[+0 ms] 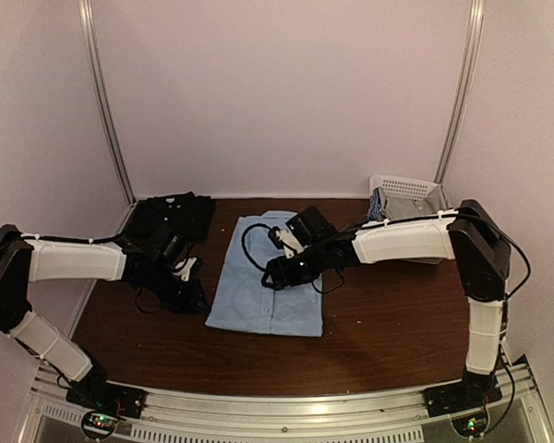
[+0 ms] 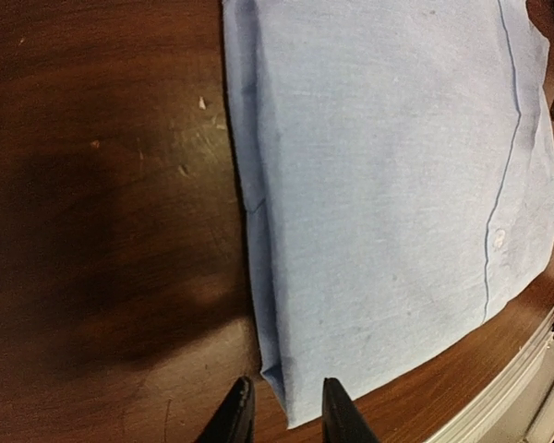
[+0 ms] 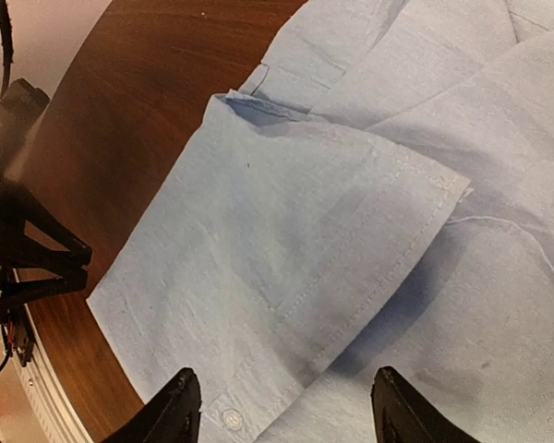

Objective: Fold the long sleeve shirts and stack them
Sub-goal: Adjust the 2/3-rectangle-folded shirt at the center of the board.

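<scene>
The light blue long sleeve shirt (image 1: 268, 288) lies folded into a narrow rectangle in the middle of the brown table. My right gripper (image 1: 275, 274) hovers over its middle. In the right wrist view that gripper (image 3: 286, 411) is open wide and holds nothing. A sleeve and its cuff (image 3: 351, 231) lie flat across the shirt body (image 3: 499, 305) below it. My left gripper (image 1: 192, 288) sits low at the shirt's left edge. Its fingers (image 2: 286, 388) stand a little apart on either side of the shirt's (image 2: 388, 185) near corner, not pinching it. The black shirt (image 1: 171, 217) lies bunched at the back left.
A white lattice basket (image 1: 408, 190) with grey cloth in it stands at the back right corner. The metal rail (image 2: 522, 388) of the table's near edge runs just past the blue shirt's hem. White walls close in the back and sides.
</scene>
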You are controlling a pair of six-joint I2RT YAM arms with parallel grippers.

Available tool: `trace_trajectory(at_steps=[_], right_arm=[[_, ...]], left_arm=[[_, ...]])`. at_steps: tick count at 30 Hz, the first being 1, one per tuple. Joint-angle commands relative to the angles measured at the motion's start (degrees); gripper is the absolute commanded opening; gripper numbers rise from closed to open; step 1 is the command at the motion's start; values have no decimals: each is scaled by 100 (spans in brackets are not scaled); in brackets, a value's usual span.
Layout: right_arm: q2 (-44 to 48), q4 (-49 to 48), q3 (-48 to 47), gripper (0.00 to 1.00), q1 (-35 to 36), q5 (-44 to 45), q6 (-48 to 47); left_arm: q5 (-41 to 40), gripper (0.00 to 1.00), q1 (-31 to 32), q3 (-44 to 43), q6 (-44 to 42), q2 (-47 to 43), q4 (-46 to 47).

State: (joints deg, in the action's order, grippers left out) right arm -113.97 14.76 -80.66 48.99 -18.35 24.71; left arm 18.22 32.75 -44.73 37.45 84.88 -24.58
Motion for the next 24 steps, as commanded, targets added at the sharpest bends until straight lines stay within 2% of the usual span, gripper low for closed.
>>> trace_trajectory(at_steps=[1, 6, 11, 16, 21, 24], right_arm=[[-217, -704, -50, 66, -93, -807, 635], [-539, -1256, -87, 68, -296, -1360, 1073], [-802, -1802, -236, 65, -578, -1669, 1387], [-1111, -1812, -592, 55, -760, -1814, 1499], [-1134, -1351, -745, 49, -765, -1467, 1292], [-1126, -1355, -651, 42, -760, -1378, 1244]], left_arm=[[8, 26, 38, 19, 52, -122, 71], [4, 26, 40, 24, 51, -102, 69], [18, 26, 38, 59, 43, -96, 94], [33, 26, 38, 99, 29, -98, 94], [30, 26, 38, 155, 38, -137, 105], [49, 26, 38, 198, 42, -137, 124]])
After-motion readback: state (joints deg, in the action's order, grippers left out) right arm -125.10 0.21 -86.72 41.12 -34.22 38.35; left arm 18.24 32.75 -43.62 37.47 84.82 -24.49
